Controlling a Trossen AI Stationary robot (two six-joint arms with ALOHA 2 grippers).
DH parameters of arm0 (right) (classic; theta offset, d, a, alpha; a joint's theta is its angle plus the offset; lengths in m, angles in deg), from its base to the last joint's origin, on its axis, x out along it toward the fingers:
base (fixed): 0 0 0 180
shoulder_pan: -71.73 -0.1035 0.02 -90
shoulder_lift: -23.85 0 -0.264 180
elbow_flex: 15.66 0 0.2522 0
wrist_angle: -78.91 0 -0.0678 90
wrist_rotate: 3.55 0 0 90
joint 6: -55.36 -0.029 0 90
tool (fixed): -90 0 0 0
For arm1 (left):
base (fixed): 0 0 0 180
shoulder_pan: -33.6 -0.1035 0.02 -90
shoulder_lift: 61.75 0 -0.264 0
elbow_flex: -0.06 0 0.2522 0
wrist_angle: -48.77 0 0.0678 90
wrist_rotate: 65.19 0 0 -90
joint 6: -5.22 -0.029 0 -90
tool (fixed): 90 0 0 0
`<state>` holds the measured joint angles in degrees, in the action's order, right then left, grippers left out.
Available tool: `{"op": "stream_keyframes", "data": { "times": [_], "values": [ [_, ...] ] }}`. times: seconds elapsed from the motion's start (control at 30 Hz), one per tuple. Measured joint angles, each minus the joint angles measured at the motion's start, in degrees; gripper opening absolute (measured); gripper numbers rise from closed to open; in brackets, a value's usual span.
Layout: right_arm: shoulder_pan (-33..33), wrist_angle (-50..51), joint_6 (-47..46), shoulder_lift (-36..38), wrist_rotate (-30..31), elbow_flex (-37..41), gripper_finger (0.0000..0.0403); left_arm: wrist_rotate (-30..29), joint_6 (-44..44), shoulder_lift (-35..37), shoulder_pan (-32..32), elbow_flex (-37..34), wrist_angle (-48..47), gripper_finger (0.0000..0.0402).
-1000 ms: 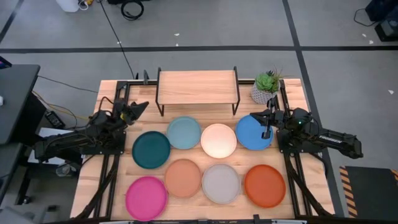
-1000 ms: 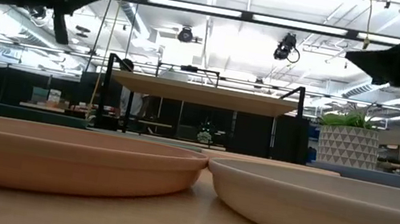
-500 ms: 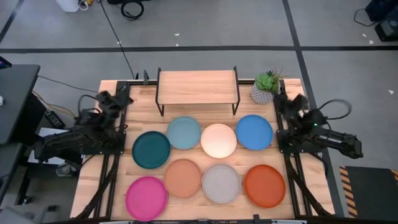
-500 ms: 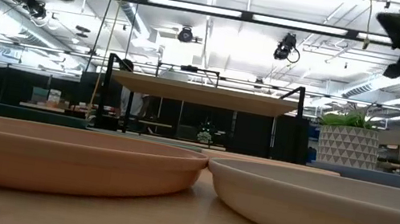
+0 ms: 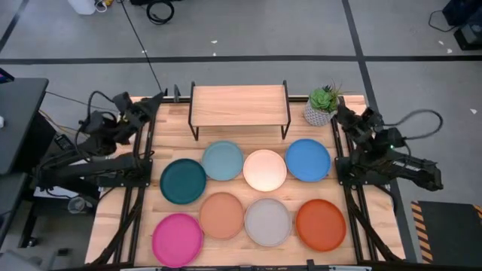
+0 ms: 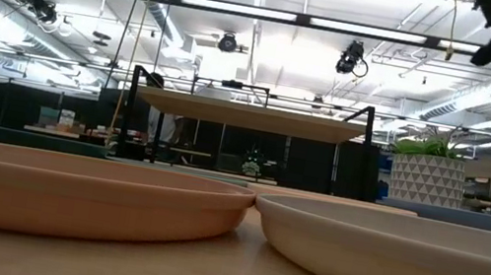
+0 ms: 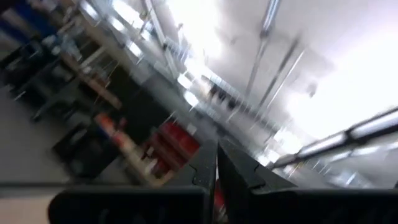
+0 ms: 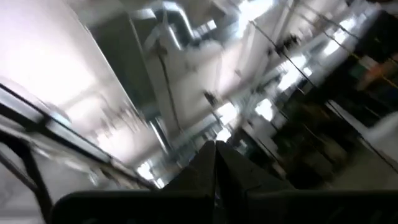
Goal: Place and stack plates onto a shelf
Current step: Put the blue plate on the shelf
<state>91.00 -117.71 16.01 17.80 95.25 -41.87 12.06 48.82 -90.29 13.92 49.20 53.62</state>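
Eight plates (image 5: 264, 169) lie in two rows on the table (image 5: 354, 248), the shelf (image 5: 239, 104) at 12 o'clock. The left hand (image 7: 216, 163) and right hand (image 8: 215, 157) have their fingers pressed together, gripping nothing.

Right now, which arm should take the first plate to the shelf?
Probably the right. Its hand sits close to the bright blue plate, which lies just off the shelf. The left hand waits at the far-left edge, farther from the dark teal plate.
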Motion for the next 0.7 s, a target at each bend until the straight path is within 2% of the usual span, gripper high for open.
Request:
{"op": "stream_keyframes", "data": {
  "times": [0.13,0.37,0.5,0.6,0.7],
  "values": [
    [0.0,19.5,3.2,-6.9,-4.1,-11.3,0.0012,1.9,-1.9,-2.4,0.0,4.2,-5.4,0.0048],
    [0.0,52.1,10.5,-22.9,-14.6,-30.0,0.001,4.7,-3.6,-3.0,0.0,9.0,-15.3,0.0121],
    [0.0,69.9,3.2,-30.7,-19.5,-36.9,0.0013,7.7,-3.2,-2.8,0.0,9.7,-18.7,0.014],
    [-0.6,80.4,4.0,-36.1,-22.0,-39.7,0.0011,9.0,-1.5,-2.9,0.0,9.8,-20.3,0.0141],
    [-2.7,87.0,4.6,-40.6,-21.9,-40.9,0.0008,9.1,0.4,-3.0,0.0,9.8,-24.4,0.0142]
  ]
}}
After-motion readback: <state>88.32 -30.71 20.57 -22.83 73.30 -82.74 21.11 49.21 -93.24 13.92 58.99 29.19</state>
